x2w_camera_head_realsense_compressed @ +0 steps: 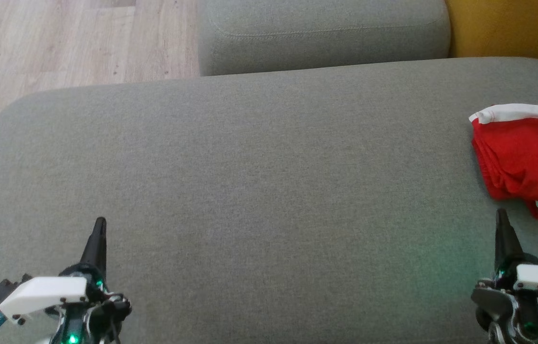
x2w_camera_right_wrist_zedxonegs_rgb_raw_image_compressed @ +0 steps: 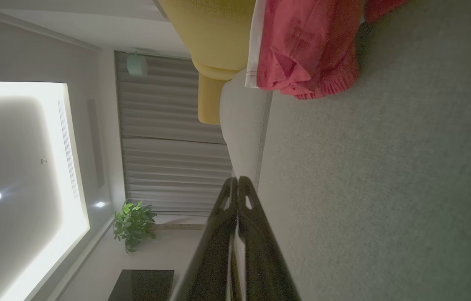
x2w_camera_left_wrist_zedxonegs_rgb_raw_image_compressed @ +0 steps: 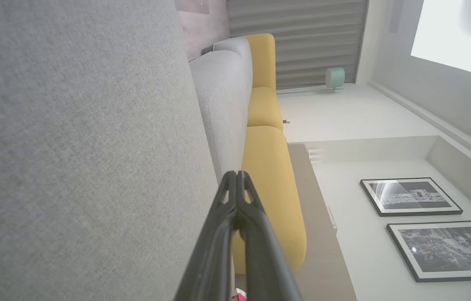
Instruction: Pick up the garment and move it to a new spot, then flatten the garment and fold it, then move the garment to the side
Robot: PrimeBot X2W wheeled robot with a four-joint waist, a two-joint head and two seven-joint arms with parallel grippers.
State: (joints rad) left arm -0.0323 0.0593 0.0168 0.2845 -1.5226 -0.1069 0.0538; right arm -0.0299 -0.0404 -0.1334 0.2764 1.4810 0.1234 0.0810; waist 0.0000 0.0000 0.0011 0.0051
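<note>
**Both grippers shut on nothing; red garment lies folded at the cushion's right edge**

Nearest the head camera, the left gripper [x2w_camera_head_realsense_compressed: 100, 221] sits low on the left. Its two dark fingers are pressed together into a single point, with nothing between them. The right gripper [x2w_camera_head_realsense_compressed: 501, 213] mirrors it low on the right, its jaws likewise closed tight and holding nothing. Both point away from the robot across the grey seat cushion [x2w_camera_head_realsense_compressed: 259, 167].

The garment [x2w_camera_head_realsense_compressed: 526, 157] lies on that cushion at its right side, partly cut off by the head view's right border. It is red, folded into a compact, slightly rumpled stack. A white band [x2w_camera_head_realsense_compressed: 517, 112] runs crosswise along its far edge, and the red cloth extends from the band back toward the robot. Because the border cuts it off, its long axis cannot be told. The right gripper's tip is just beside the garment's near edge. In the right wrist view the cloth lies ahead of the closed fingers and apart from them.

Beyond the seat are a second grey cushion [x2w_camera_head_realsense_compressed: 321, 33], a yellow cushion [x2w_camera_head_realsense_compressed: 512, 28] at the far right, and wooden floor [x2w_camera_head_realsense_compressed: 58, 43] at the far left.
</note>
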